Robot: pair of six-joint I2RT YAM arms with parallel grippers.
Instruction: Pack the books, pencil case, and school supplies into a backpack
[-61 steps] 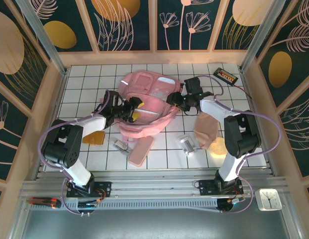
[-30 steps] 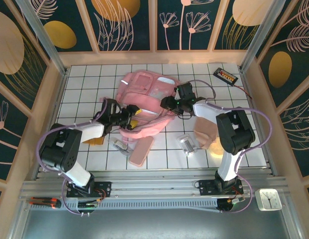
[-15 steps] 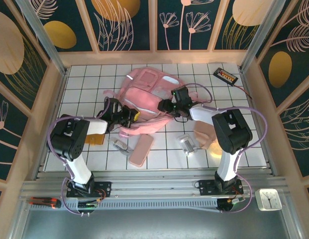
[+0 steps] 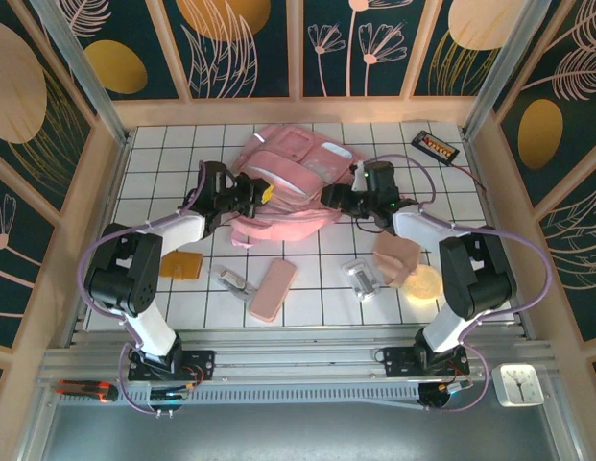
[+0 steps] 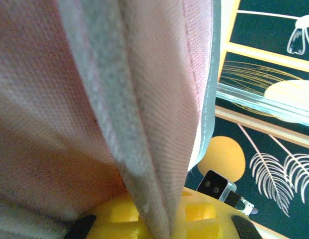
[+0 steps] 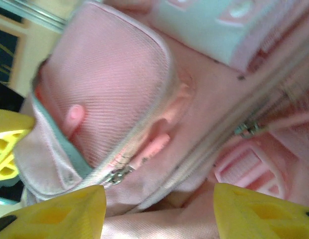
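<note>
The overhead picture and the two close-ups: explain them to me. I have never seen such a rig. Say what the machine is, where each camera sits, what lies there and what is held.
These are two robot arms bolted at the near edge of a tiled table. The wide picture is from a camera above and behind them; each close-up is from a camera on one wrist, looking past its own yellow fingers. Both arms reach a pink backpack. The left gripper is shut on an edge of its fabric. The right gripper has its fingers apart against it; whether they grip, I cannot tell. Nearer the arms lie a pink pencil case, an orange-brown pad and silver clips.
</note>
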